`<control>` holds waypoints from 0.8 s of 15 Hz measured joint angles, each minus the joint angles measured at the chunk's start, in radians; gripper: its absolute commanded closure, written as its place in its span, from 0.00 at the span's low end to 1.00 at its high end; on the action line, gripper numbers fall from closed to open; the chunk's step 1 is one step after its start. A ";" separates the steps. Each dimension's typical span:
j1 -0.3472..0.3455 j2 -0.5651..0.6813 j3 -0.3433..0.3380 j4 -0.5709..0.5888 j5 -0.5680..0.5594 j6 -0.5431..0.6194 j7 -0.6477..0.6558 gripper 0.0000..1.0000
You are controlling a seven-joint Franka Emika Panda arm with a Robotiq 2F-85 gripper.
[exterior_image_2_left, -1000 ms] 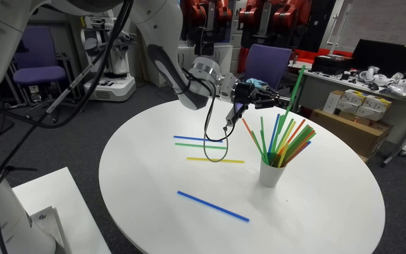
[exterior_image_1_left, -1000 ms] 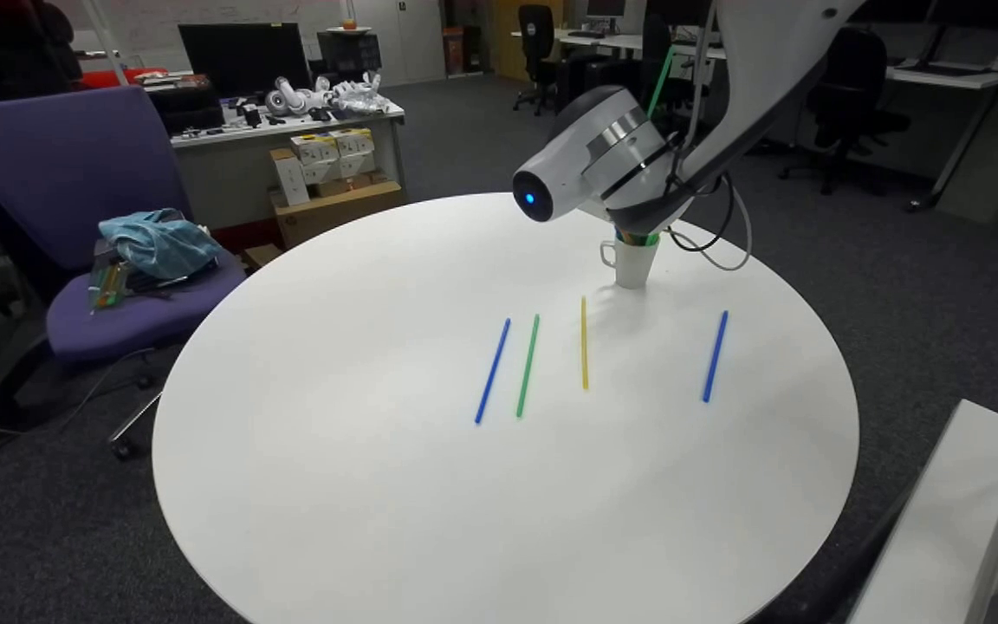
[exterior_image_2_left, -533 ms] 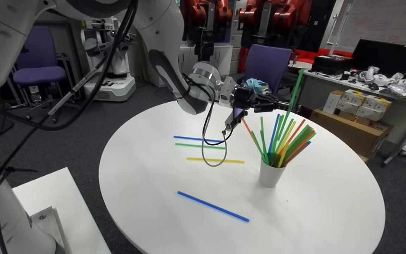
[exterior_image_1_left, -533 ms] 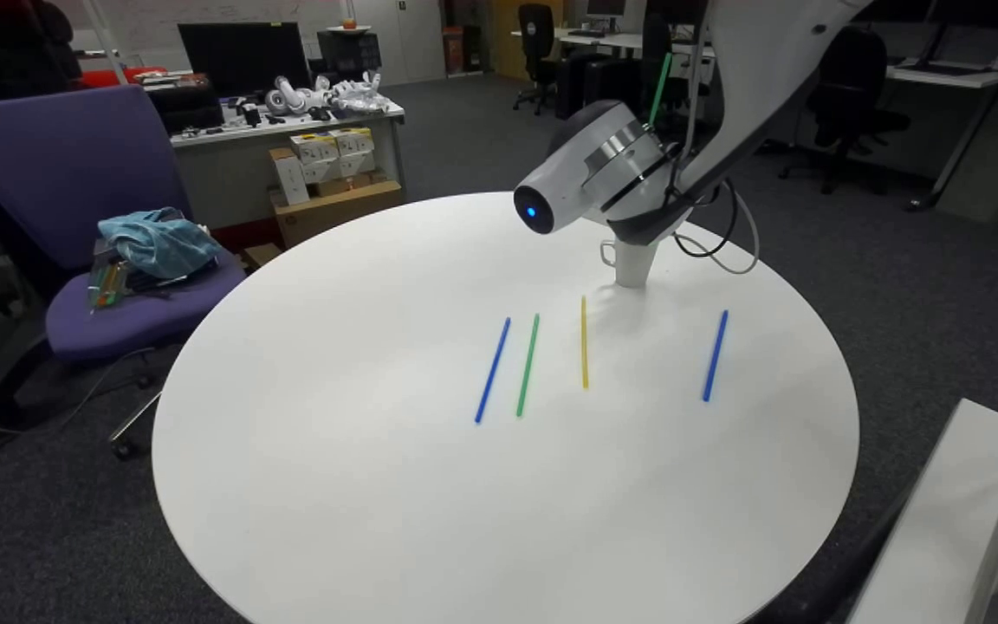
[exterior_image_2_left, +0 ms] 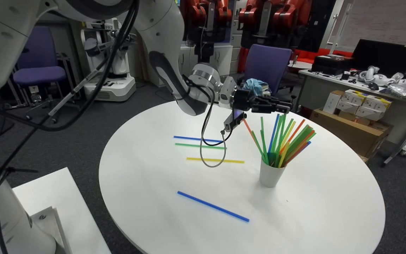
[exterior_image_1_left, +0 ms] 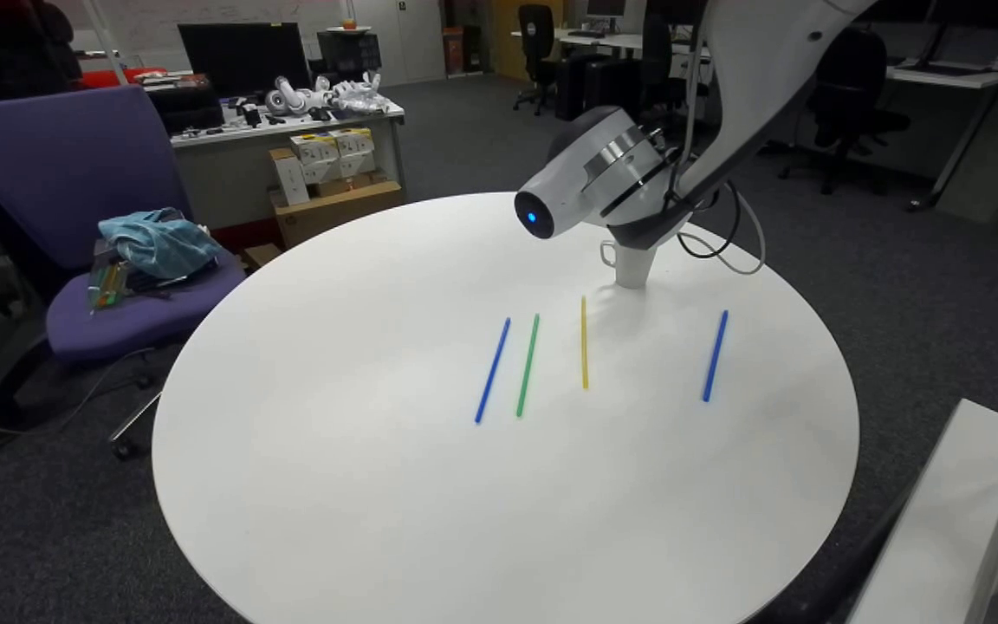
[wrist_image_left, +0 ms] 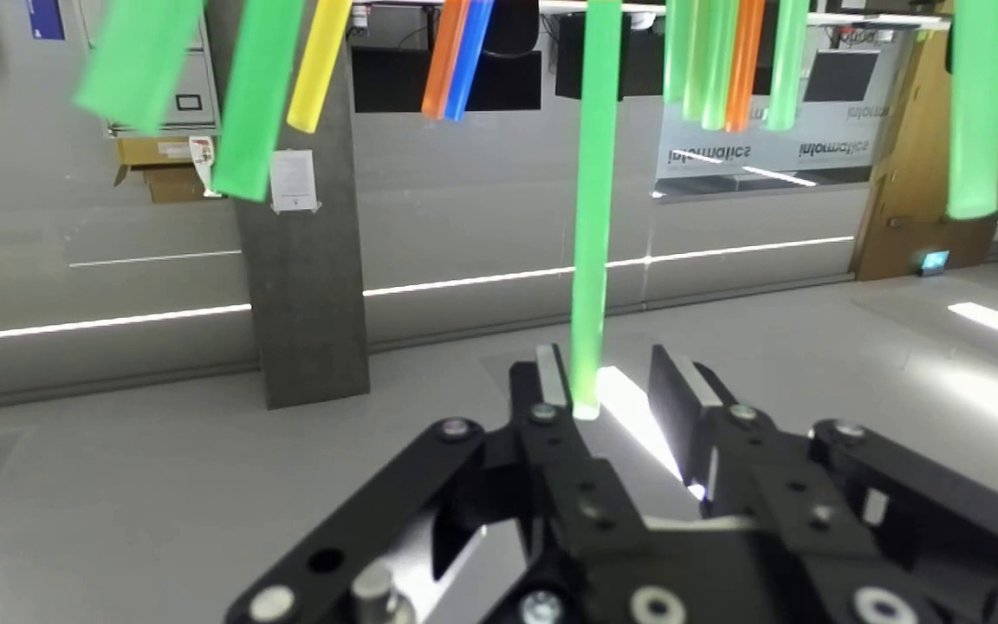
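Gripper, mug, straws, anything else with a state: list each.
Gripper: open
Gripper-side green straw: unclamped, end between open jaws
Mug: upright, straws standing in it
Lone blue straw: flat on table
Other blue straw: flat
Table's green straw: flat
Yellow straw: flat
Cloth: crumpled on chair
Monitor: dark
Arm light: lit blue

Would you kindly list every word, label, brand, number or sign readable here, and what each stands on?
"PR2": on the large white robot
"informatics", upside down, repeated: on the pale rectangular panel
Unreadably small or blurred: white paper sheet on grey pillar, white and brown cardboard boxes, small lit blue sign, writing on the whiteboard
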State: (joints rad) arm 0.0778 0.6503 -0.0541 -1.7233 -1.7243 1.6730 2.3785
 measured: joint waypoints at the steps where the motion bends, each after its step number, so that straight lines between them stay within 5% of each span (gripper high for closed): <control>1: 0.000 0.000 0.000 0.000 0.000 0.000 -0.002 0.28; 5: 0.000 0.000 0.004 0.000 0.000 0.000 -0.006 0.01; 12: -0.069 -0.090 0.075 0.000 0.112 0.277 -0.168 0.00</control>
State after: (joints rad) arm 0.0088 0.5599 0.0211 -1.7233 -1.6125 1.9502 2.2100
